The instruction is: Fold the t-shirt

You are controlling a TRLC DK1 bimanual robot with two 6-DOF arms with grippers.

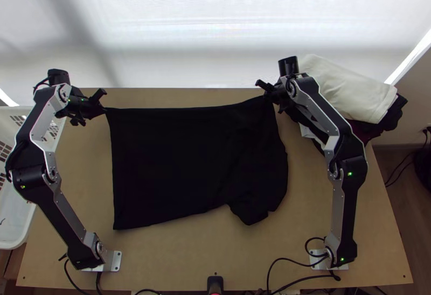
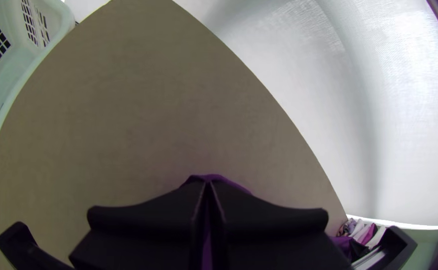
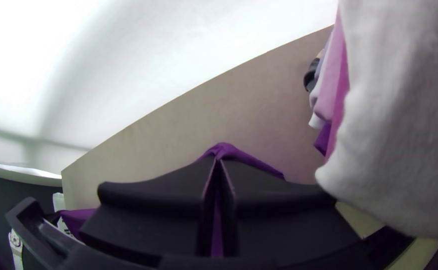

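Observation:
A black t-shirt (image 1: 188, 160) lies across the middle of the table, its far edge drawn straight between the two grippers and its lower right part bunched. My left gripper (image 1: 104, 110) is shut on the far left corner; in the left wrist view the left gripper (image 2: 208, 184) pinches the cloth (image 2: 209, 177), which looks purple there. At the far right corner my right gripper (image 1: 266, 95) is shut on the shirt. The right wrist view has the right gripper (image 3: 218, 162) with a fold of cloth (image 3: 224, 148) between its fingers.
A pile of clothes with a cream cloth (image 1: 345, 88) on top lies at the table's far right, close beside the right gripper. A white basket (image 1: 20, 230) stands along the left edge. Cables (image 1: 293, 280) run along the near edge of the table (image 1: 215, 252).

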